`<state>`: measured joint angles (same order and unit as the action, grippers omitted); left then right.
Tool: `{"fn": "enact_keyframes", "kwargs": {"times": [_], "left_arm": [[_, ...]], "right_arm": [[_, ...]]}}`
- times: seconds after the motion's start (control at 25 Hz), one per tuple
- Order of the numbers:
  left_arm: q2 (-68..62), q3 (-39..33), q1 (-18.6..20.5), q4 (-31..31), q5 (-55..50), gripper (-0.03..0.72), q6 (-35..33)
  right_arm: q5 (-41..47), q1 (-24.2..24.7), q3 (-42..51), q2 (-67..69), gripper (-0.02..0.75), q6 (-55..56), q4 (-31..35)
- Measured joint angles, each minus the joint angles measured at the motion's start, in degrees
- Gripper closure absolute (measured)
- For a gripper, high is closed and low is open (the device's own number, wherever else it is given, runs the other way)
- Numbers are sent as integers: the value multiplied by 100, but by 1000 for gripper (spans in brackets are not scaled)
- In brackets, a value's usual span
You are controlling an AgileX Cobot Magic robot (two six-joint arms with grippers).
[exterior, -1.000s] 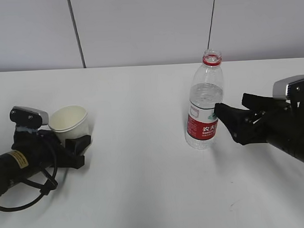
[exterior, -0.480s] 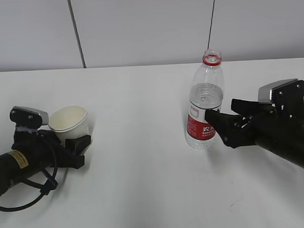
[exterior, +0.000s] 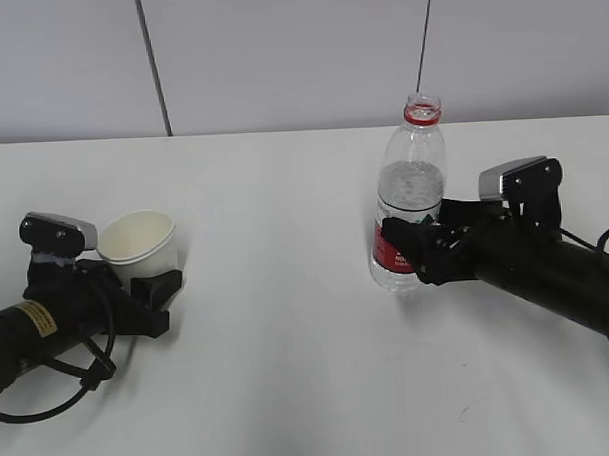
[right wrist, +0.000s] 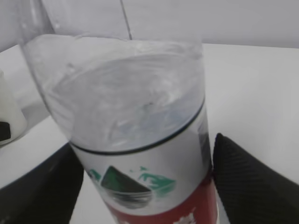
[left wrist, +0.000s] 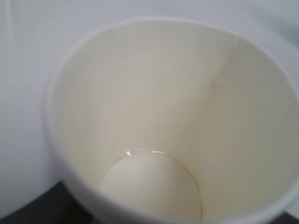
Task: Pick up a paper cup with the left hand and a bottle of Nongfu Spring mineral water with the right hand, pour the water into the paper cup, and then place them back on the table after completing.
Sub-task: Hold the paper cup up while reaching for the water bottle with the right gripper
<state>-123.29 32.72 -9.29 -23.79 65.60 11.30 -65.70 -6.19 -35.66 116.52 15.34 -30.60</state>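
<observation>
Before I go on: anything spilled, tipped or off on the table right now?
Nothing spilled. The paper cup stands upright and empty in the left gripper. The water bottle, uncapped, leans slightly between the right gripper's open fingers. The table looks dry.

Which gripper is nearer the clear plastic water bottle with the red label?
Right. The right gripper has its open fingers on either side of the clear plastic water bottle with the red label; the left gripper is far across the table, around the white paper cup.

Pale grey panelled wall behind, two dark vertical seams, even light.
</observation>
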Motion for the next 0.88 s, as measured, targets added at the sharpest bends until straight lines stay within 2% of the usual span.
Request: {"fn": "enact_keyframes", "kwargs": {"times": [0.64,0.88], "left_arm": [[0,0,0,-21,-1,286,0],[0,0,0,-32,-1,286,0]], "right_arm": [[-152,-177,-871,711,120,125,-101],[-149,-205,-880,822,88,251,-105]]}}
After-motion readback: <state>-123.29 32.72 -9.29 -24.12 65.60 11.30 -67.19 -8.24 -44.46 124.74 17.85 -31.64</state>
